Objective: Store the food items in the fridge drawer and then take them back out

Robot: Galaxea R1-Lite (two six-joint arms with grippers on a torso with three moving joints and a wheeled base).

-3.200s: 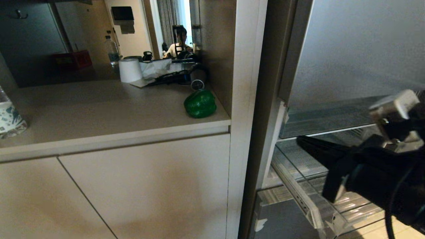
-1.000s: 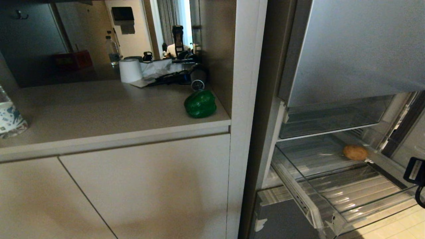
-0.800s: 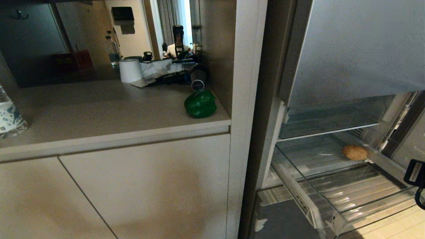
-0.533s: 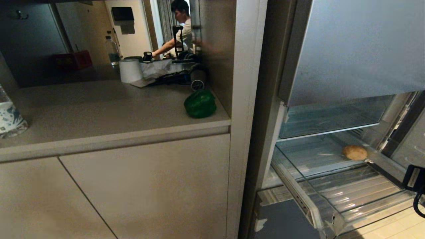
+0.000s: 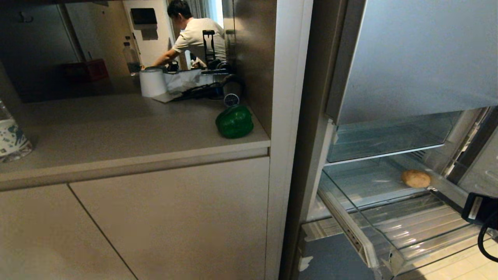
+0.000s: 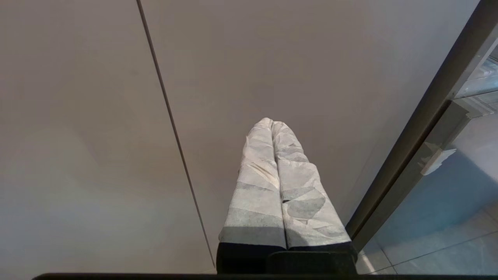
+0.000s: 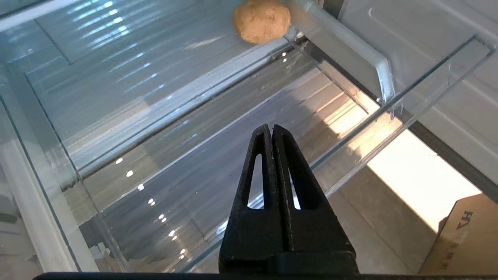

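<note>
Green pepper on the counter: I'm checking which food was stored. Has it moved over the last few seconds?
No. The green pepper sits at the same spot beside the tall cabinet panel; only the tan lump lies in the fridge drawer.

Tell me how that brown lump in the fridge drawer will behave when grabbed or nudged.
The brown lump looks rounded, so a nudge would probably roll it across the drawer's ribbed clear floor. Its matte, rough skin suggests a fair grip. It seems firm, not floppy.
</note>
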